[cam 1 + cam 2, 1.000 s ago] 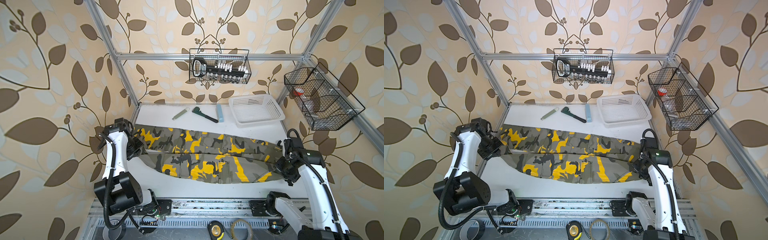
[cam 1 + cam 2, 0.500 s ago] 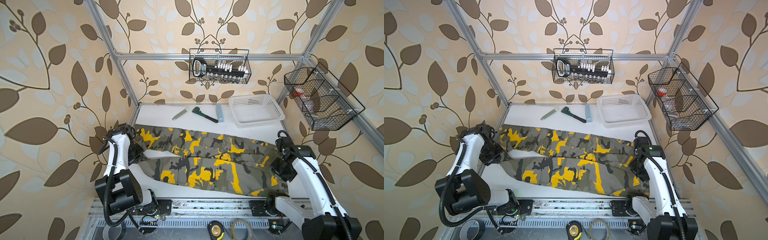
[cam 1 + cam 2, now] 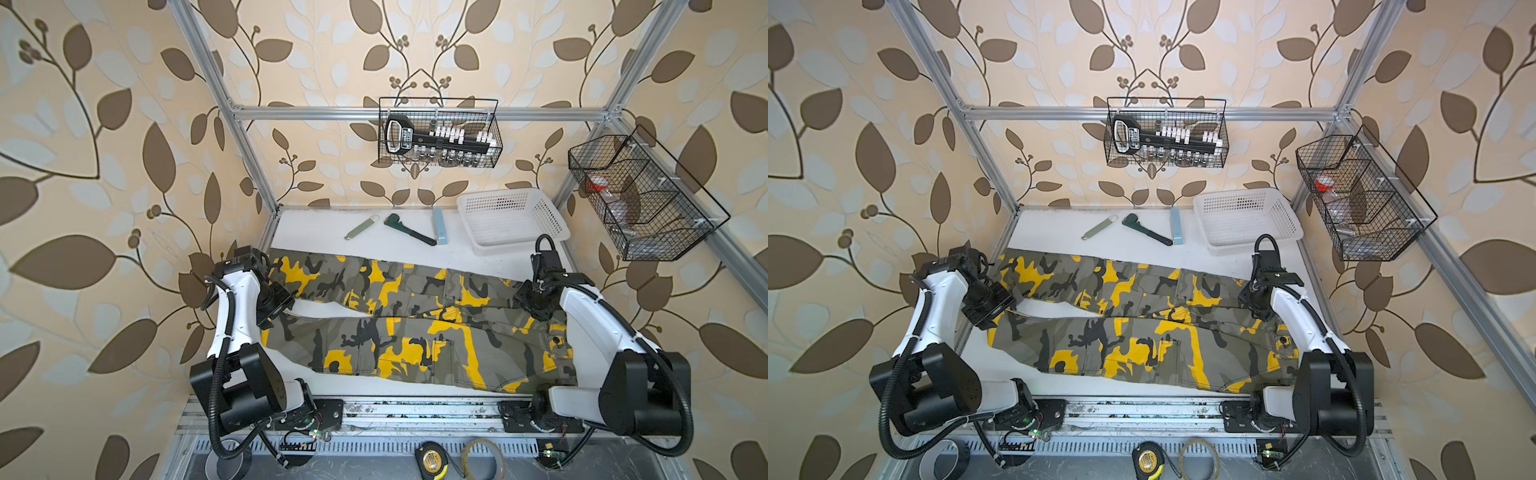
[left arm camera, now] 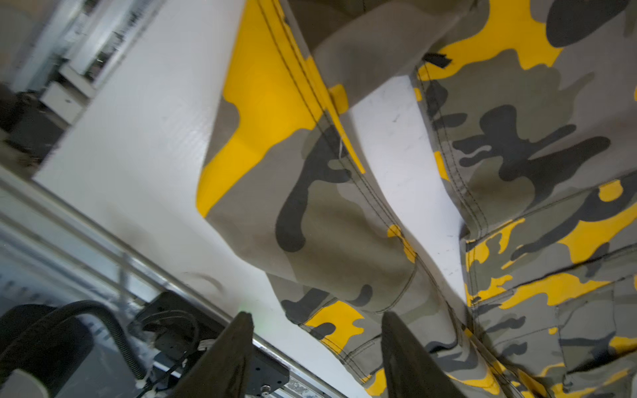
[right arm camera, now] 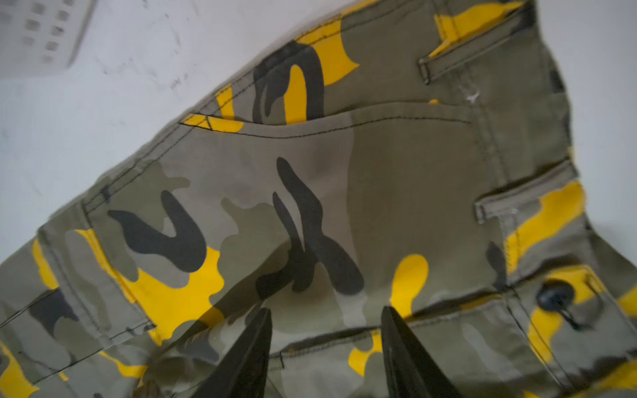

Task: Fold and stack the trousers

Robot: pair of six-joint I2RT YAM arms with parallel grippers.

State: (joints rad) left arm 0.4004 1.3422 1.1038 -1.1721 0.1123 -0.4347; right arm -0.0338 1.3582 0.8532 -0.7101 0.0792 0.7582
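The white-shelled left arm (image 3: 232, 316) with black joints rises from its base at the near left corner, its wrist bent inward and downward. Its black two-fingered left gripper (image 4: 317, 315) has its jaws parted. The matching right arm (image 3: 590, 320) reaches up from the near right corner, wrist angled inward, and the black right gripper (image 5: 326, 310) also stands with jaws spread.

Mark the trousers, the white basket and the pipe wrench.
trousers (image 3: 415, 345), in a top view, on the middle of the near leg.
white basket (image 3: 509, 247), in a top view, on its front wall.
pipe wrench (image 3: 411, 232), in a top view, on its dark handle.
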